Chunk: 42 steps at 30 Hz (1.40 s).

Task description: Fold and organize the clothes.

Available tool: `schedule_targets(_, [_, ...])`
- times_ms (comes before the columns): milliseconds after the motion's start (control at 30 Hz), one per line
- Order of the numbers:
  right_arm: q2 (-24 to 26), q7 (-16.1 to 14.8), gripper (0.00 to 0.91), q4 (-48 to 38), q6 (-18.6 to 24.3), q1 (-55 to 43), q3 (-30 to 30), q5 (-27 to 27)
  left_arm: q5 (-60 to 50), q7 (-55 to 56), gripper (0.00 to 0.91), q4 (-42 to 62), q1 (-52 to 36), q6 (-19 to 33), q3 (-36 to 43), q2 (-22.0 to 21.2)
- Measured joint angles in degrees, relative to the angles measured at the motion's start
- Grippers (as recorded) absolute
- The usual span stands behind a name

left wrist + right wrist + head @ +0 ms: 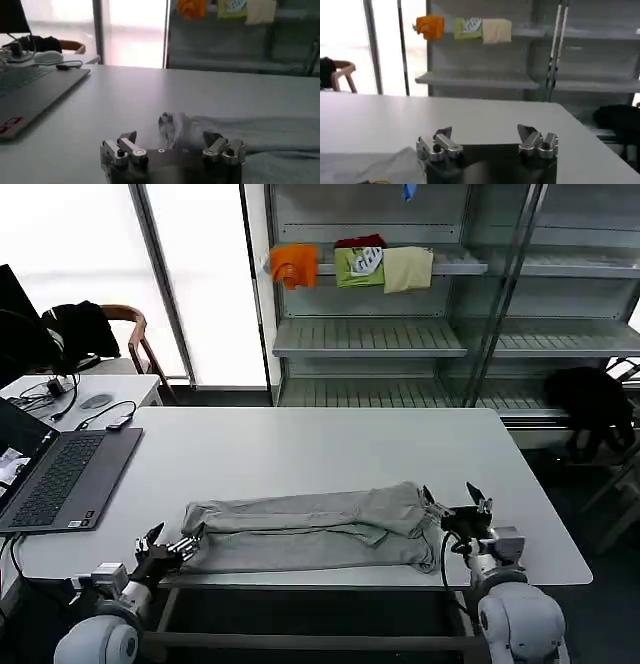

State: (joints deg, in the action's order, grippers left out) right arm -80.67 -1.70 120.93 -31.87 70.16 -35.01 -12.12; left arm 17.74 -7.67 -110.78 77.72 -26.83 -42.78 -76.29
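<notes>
One of the clothes, a light grey shirt (310,529), lies folded into a long strip along the front of the white table (300,444). My left gripper (170,542) is at the strip's left end. It is open, and the bunched cloth edge (172,125) lies just ahead, between its fingers (127,139). My right gripper (450,502) is at the strip's right end, also open. Between its fingers (526,134) there is only bare table. A corner of the grey shirt (380,167) lies beside it.
An open laptop (60,474) sits on the table's left side, with cables and a mouse on a side table behind it. Orange, green and beige folded pieces (350,264) rest on the shelf unit at the back. Black garments hang on a chair (80,324) and at the right (590,399).
</notes>
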Motion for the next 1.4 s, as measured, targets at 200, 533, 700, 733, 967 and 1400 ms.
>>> schedule_targets(200, [-0.4, 0.8, 0.907, 0.6, -0.1, -0.4, -0.7, -3.4, 0.0, 1.8, 0.504, 0.1, -0.1, 0.2, 0.5, -0.6])
schedule_targets(533, [-0.1, 2.1, 0.907, 1.2, -0.4, -0.2, -1.7, -6.1, -0.7, 2.3, 0.01, -0.2, -0.3, -0.7, 1.5, -1.4])
schedule_targets(700, [0.0, 2.6, 0.907, 1.4, -0.4, -0.1, -1.8, -6.7, -1.2, 2.3, 0.01, -0.4, -0.3, -1.8, 2.0, -1.6])
schedule_targets(733, [0.0, 2.7, 0.907, 1.4, -0.4, 0.0, -1.9, -6.8, -1.3, 2.3, 0.01, -0.4, -0.4, -2.0, 2.0, -1.7])
schedule_targets(967, [0.1, 3.1, 0.907, 1.8, -0.5, 0.1, -2.0, -7.4, -2.3, 2.3, 0.0, -0.4, -0.6, -3.5, 2.5, -2.0])
schedule_targets(1400, [0.3, 3.9, 0.907, 2.1, -0.5, 0.2, -2.5, -8.0, -4.9, 0.4, 0.0, 0.1, -1.4, -1.9, 2.4, -1.7])
